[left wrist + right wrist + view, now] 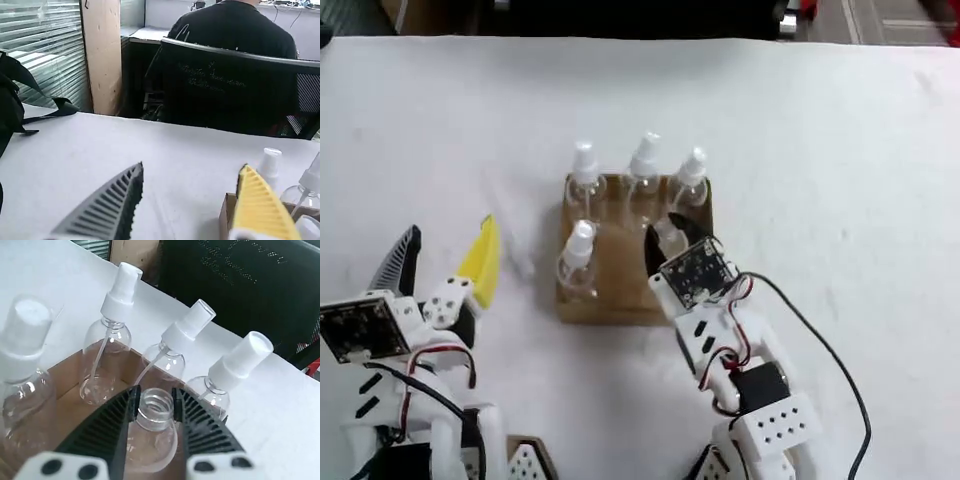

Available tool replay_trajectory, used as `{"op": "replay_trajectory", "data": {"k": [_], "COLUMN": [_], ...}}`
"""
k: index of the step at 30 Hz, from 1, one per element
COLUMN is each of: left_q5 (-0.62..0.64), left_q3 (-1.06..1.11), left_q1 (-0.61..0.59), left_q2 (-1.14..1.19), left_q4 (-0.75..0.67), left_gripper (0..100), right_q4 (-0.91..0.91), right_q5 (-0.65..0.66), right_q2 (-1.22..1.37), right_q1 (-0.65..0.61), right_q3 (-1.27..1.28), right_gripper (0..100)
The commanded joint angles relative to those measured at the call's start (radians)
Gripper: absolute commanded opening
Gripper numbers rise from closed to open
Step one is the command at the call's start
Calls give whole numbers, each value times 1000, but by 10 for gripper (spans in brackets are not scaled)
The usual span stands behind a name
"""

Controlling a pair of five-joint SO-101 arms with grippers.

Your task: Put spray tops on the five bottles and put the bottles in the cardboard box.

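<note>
Your right end effector (154, 392) is closed on the open bottle (150, 440), with one black finger on each side of the threaded neck. That grip just under the mouth looks chosen to hold the bottle steady while leaving the threads free for a spray top. The bottle stands in the cardboard box (610, 305), in the corner towards the surface's (820, 150) near and right edges. The box itself sits about mid-surface.

The bottle is upright: its long axis is vertical and its bare mouth points straight up. It has no top yet, so I judge it to be the last one to finish.

The four capped bottles (578, 255) are also upright in the box. Three stand in a row along the box's far wall and one is in its near-left corner. They are close together, so take care around them.

Your left end effector (192, 167) is wide open and holds nothing. It hangs over the surface towards the left edge, just beside the box, with its fingers pointing at the far edge. From there it looks free to bring the missing top.
</note>
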Motion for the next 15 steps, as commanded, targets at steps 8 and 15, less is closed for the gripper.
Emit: {"op": "replay_trajectory", "data": {"k": [8,15], "left_q5": [-11,-8], "left_q3": [-5,-5], "left_q1": [10,10], "left_q2": [10,10], "left_q4": [-35,-35], "left_gripper": [283,283], "right_q4": [38,38], "right_q5": [100,100], "right_q2": [-16,-16], "right_q1": [1,1], "right_q3": [-9,-9], "right_gripper": [17,19]}}
